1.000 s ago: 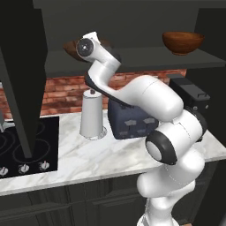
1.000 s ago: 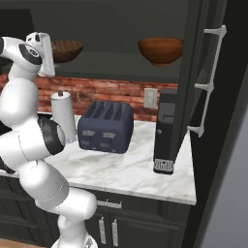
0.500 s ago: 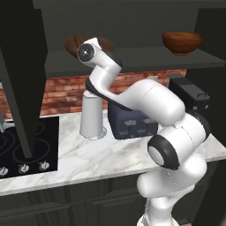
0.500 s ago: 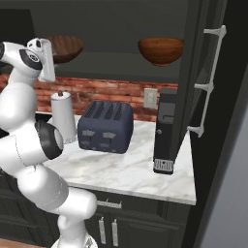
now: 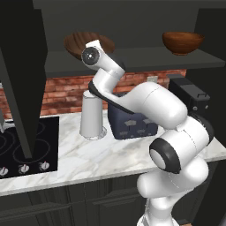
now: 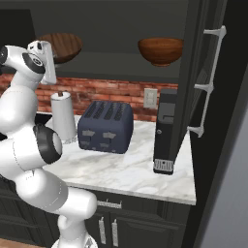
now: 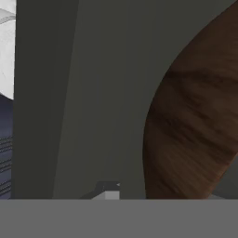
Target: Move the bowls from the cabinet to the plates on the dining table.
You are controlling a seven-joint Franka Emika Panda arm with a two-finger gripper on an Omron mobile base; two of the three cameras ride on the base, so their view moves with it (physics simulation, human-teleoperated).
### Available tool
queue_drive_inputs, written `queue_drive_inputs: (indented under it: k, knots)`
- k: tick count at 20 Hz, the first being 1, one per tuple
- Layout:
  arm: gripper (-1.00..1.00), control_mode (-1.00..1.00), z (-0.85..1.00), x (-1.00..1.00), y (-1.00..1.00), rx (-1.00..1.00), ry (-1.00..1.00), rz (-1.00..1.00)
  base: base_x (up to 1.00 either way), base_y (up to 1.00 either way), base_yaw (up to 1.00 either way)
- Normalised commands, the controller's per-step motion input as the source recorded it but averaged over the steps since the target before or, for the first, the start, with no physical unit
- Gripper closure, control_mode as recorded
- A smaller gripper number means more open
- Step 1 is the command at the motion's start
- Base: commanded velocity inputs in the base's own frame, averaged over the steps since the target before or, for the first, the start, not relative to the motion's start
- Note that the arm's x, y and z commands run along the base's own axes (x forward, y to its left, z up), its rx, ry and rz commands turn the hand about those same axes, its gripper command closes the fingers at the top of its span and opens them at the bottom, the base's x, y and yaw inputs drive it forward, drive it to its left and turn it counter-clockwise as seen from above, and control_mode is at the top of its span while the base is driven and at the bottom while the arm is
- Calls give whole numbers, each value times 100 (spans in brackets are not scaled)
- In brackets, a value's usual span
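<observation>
Two reddish-brown wooden bowls are seen on the dark shelf (image 5: 145,59) of the open cabinet (image 6: 206,92). The left bowl (image 5: 78,43) is found at about 11 o'clock in the left base view, tipped so that its grained inside faces outward, with the arm's wrist (image 5: 92,55) directly in front of it. The right bowl (image 5: 182,42) stands upright at about 1 o'clock, well apart from the first. In the hand view the left bowl's curved wall is seen very close, from 1 to 5 o'clock. The gripper's jaws are hidden by the wrist and the bowl, so whether they are parted or clamped on the bowl cannot be told. Below the shelf, a paper towel roll (image 5: 92,115) and a dark blue toaster (image 6: 105,127) stand on the marble counter (image 6: 140,169), against the brick wall (image 5: 62,92).
</observation>
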Motion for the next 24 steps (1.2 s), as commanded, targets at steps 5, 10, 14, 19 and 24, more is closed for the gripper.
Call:
queue_drive_inputs:
  k: [5,10,14,19,24]
  knots:
    - [100,-100,-68,22,1,0,0,3,0,0,0]
    - [100,-100,-51,11,0,0,0,3,0,0,0]
    - [100,-100,-4,0,3,0,0,1,0,0,0]
    - [100,-100,0,-8,9,0,-1,1,0,0,0]
    - [100,-100,5,-59,10,0,-6,1,0,0,0]
